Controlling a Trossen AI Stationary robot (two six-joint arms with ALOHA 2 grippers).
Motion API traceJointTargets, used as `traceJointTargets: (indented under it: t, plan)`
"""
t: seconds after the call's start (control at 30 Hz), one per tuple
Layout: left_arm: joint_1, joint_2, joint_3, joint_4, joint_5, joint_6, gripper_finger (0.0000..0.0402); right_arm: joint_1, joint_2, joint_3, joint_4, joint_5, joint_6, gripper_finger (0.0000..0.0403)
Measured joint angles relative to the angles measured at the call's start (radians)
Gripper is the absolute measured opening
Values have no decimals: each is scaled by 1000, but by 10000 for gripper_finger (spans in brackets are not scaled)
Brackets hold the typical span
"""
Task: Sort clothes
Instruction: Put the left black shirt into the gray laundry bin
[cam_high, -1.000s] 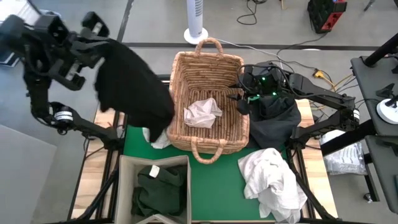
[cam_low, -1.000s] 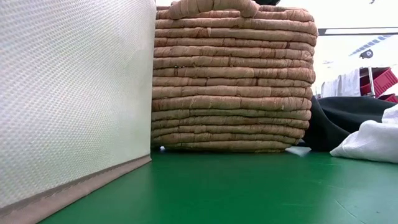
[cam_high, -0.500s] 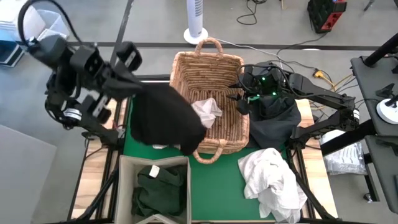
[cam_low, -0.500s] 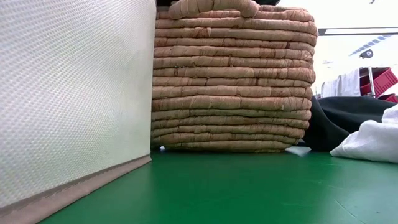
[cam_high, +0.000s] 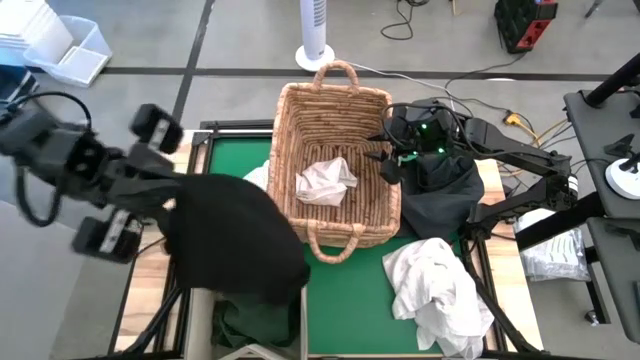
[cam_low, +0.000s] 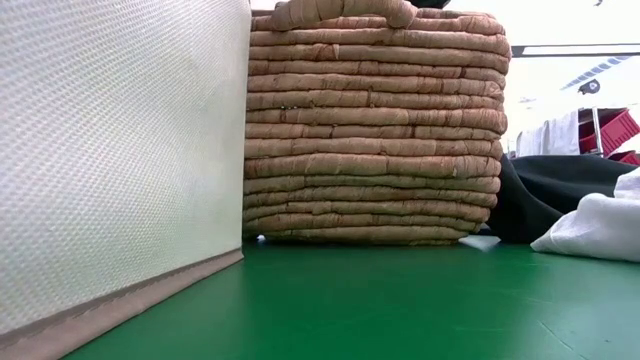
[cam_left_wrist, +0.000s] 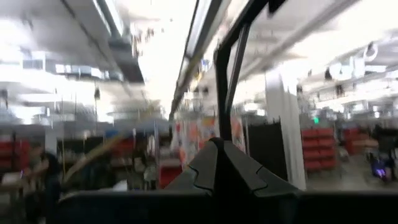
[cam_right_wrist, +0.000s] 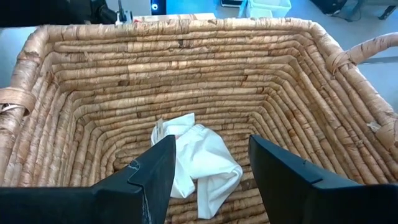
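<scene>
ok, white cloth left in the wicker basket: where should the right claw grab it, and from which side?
Grip the white cloth at its bunched middle, coming straight down from above. It lies crumpled on the floor of the wicker basket, whose tall walls block any sideways approach. The right claw is open with that bunch below and beyond its fingers, so it must still move over and down.

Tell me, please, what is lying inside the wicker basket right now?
Inside the wicker basket lies one crumpled white garment on the woven bottom, with the open right tool hovering at the basket's rim. The cloth hides anything beneath it.
</scene>
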Motion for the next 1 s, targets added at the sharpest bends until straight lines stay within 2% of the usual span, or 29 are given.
traceJointTargets:
  t: [0.13, 0.27, 0.4, 0.57, 0.67, 0.77, 0.9, 1.0]
  plan:
    - [-75, 16, 1, 117, -16, 73, 0, 0, 0, 0, 11, 0, 14, 195]
    - [-109, 32, 1, 168, -60, 152, 0, 0, 0, 0, 15, 0, 15, 195]
    - [-113, 42, 0, 148, -148, 162, 0, 0, 0, 0, 19, 0, 26, 196]
    - [-119, 78, -1, 44, -274, 154, 0, 0, 7, 0, 19, 0, 26, 192]
    - [-141, 99, -2, 5, -377, 196, 0, 0, 20, 0, 19, 0, 24, 194]
    - [-170, 111, -1, -35, -524, 203, 0, 0, 34, 0, 19, 0, 22, 196]
    - [-218, 128, -1, -144, -717, 125, 0, 0, 52, 0, 19, 0, 7, 194]
    - [-274, 136, -2, -164, -830, 96, 0, 0, 59, 0, 19, 0, 6, 196]
